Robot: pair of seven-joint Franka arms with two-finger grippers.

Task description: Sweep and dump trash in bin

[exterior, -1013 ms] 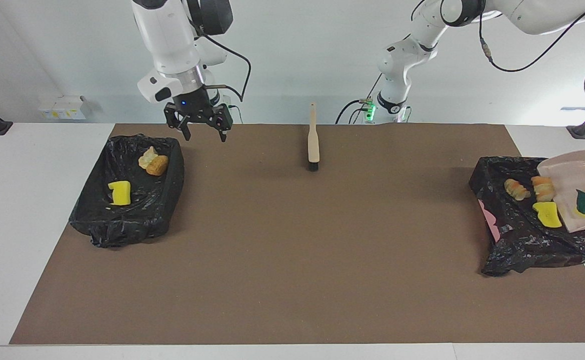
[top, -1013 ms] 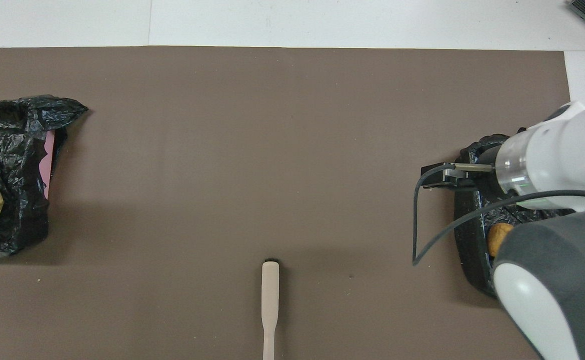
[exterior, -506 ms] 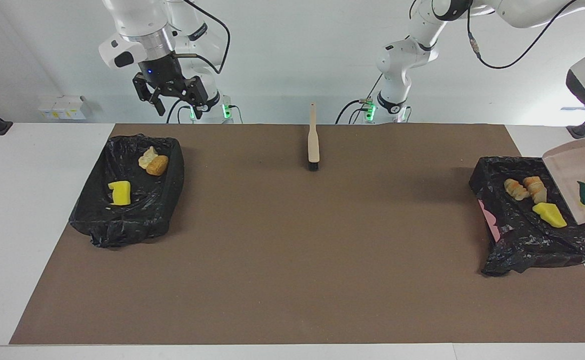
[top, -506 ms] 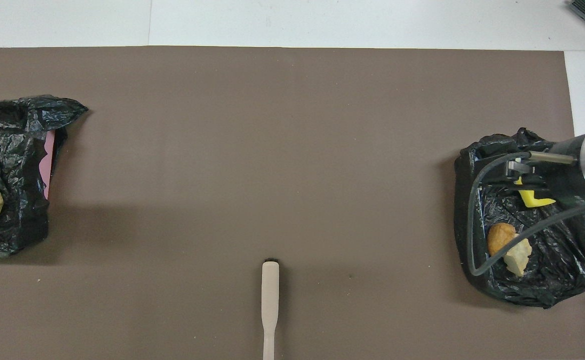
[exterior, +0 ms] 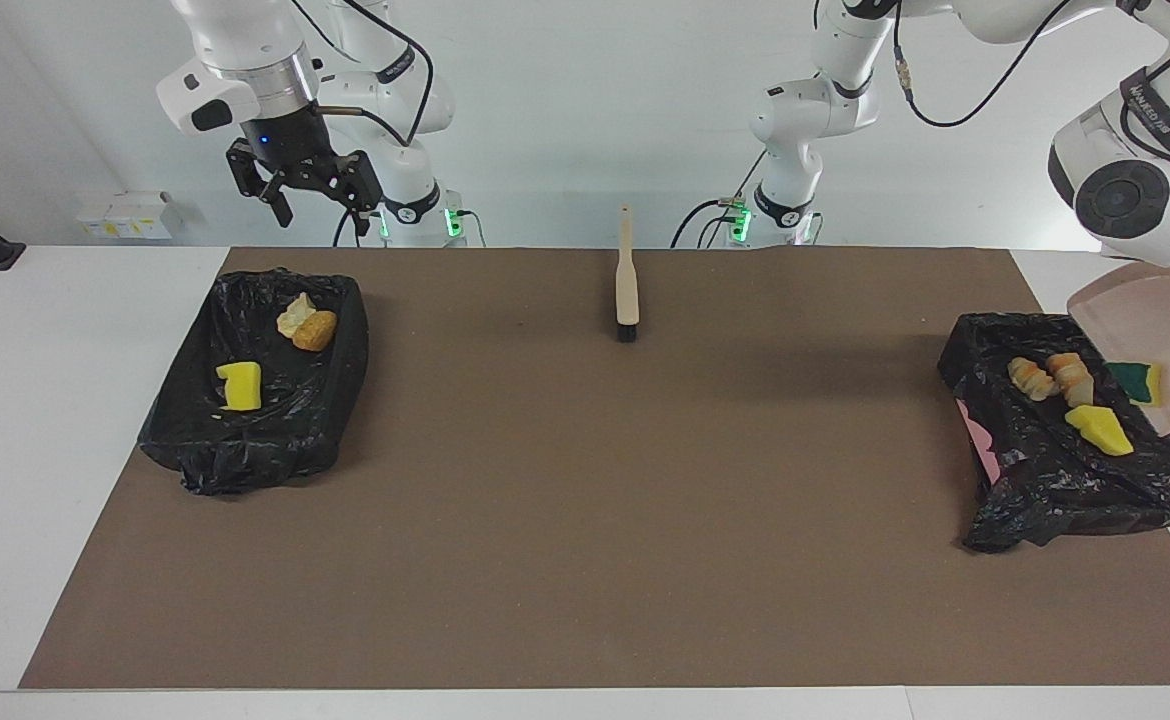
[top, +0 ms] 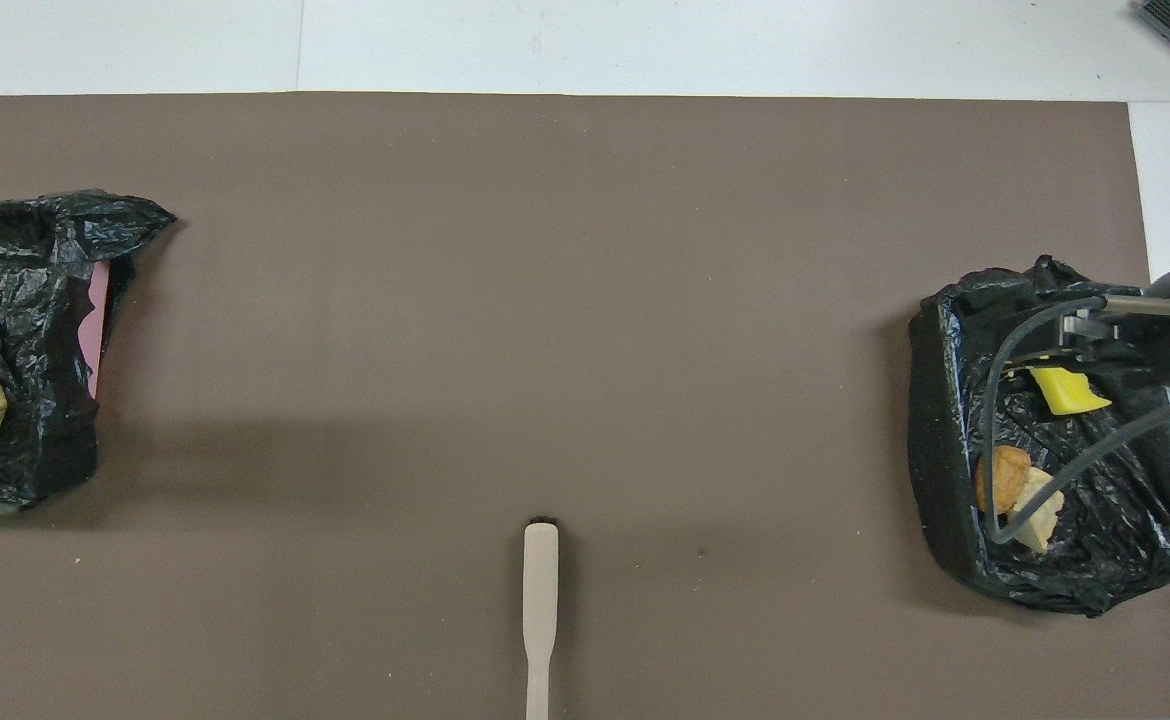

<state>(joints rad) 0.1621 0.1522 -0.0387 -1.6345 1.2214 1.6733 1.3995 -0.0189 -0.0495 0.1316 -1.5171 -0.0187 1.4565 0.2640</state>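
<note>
While the right gripper hangs empty with its jaws spread wide over its own end of the tabletop, the left arm holds a beige dustpan tilted over the black-lined bin at its own end. The left gripper itself is hidden past the picture's edge, its jaws closed partway; the dustpan's handle leads up to it, so it seems to grip that. One green-and-yellow sponge scrap sits at the dustpan's lower lip, above the bin. Inside that bin lie two tan bread lumps and a yellow sponge chunk. A second black-lined bin at the right arm's end holds a yellow sponge piece and two bread pieces. A brush lies on the brown mat between the bins, near the robots.
</note>
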